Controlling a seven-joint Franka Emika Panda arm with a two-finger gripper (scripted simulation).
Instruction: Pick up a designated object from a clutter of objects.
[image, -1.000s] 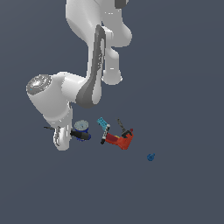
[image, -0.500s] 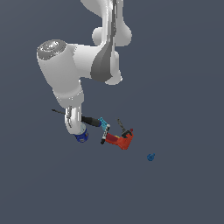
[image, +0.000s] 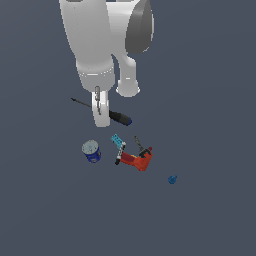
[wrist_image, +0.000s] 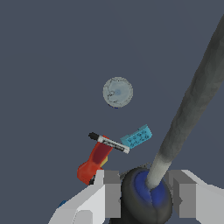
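The screwdriver (image: 119, 117) was off the floor at this moment, lying roughly level in the gripper (image: 101, 112), above and apart from the remaining clutter. I noted in the exterior view that its thin dark shaft ran out toward that view's left, while the black handle and blue butt end stuck out toward the right. In the wrist view the handle (wrist_image: 146, 199) sat between the two fingers (wrist_image: 107, 192), which had closed in against it on both sides; I judged the pincer about half open, holding the screwdriver and nothing else.

Below, the blue can (image: 91, 151) with its grey lid stood alone, the teal-and-black piece (image: 118, 143) lay just beside the red drill (image: 138, 159), and the tiny blue knob (image: 172, 179) sat well apart toward the exterior view's right.

Risks, in my assessment: the hold was on a round handle, with the long shaft overhanging to one side. A quick swing or a jolt could let the tool pivot or slide between the pads and drop back among the items. I could not tell how deeply the pads bore on the handle.

Markings: I could read no brand, label or writing on any object in either view.
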